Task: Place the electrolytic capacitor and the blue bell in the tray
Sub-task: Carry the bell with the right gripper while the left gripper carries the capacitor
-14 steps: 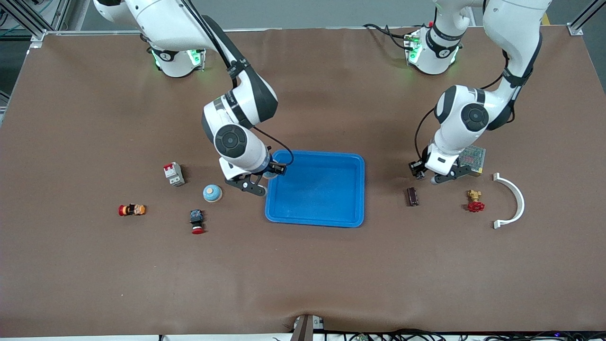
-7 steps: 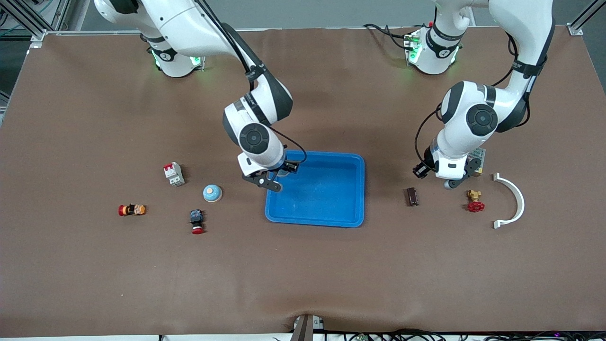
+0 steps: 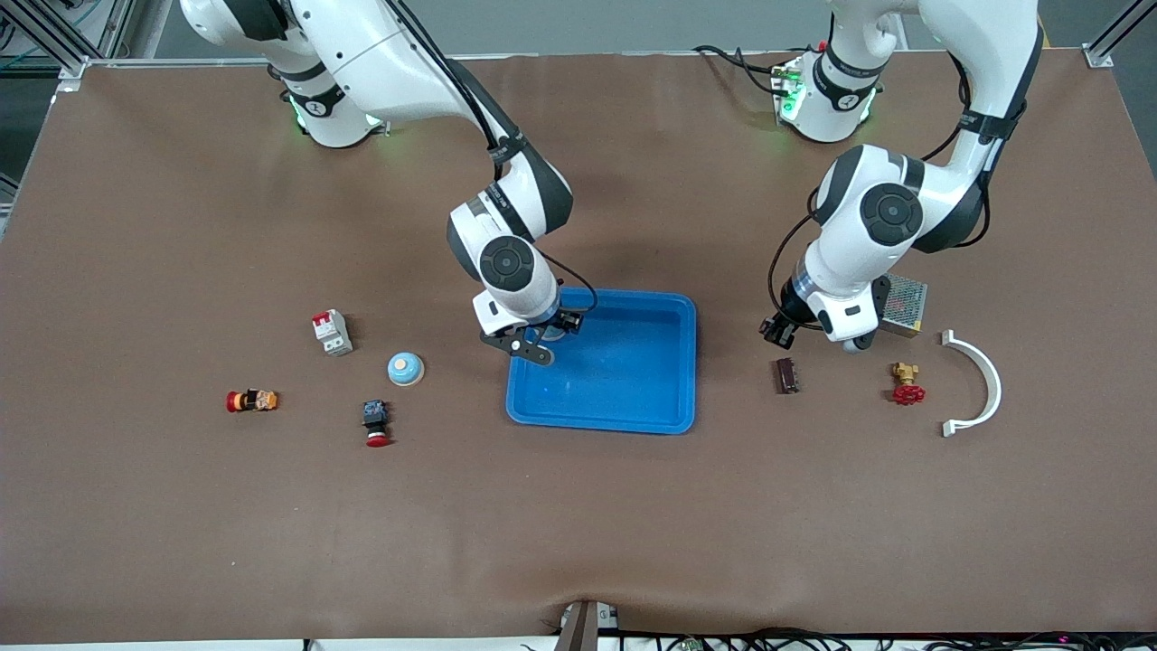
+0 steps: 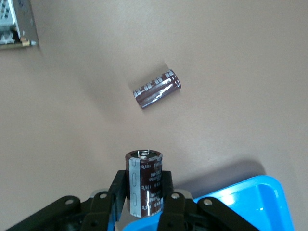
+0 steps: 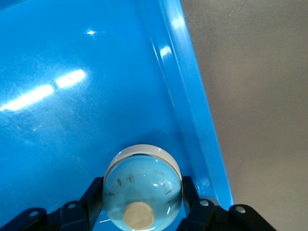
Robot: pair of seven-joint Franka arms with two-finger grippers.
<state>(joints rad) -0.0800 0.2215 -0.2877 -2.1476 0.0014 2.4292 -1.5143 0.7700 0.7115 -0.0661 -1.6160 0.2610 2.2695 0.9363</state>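
Tray (image 3: 624, 398) bright blue; held bell (image 5: 142, 185) pale blue, tan button; held capacitor (image 4: 143, 183) dark brown, grey stripe.

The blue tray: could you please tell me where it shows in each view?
Front view: the tray mid-table, the right gripper over one corner.
Left wrist view: one corner only, beside the left gripper holding a capacitor.
Right wrist view: fills most of the picture.
Shared landmark: its raised rim.

From the front I can see part of my left pincer (image 3: 850, 342); the wrist covers the rest. The bell (image 3: 553, 332) in my right pincer (image 3: 542, 336) is mostly hidden there. In the left wrist view the tray (image 4: 250, 204) is cut by the edge.
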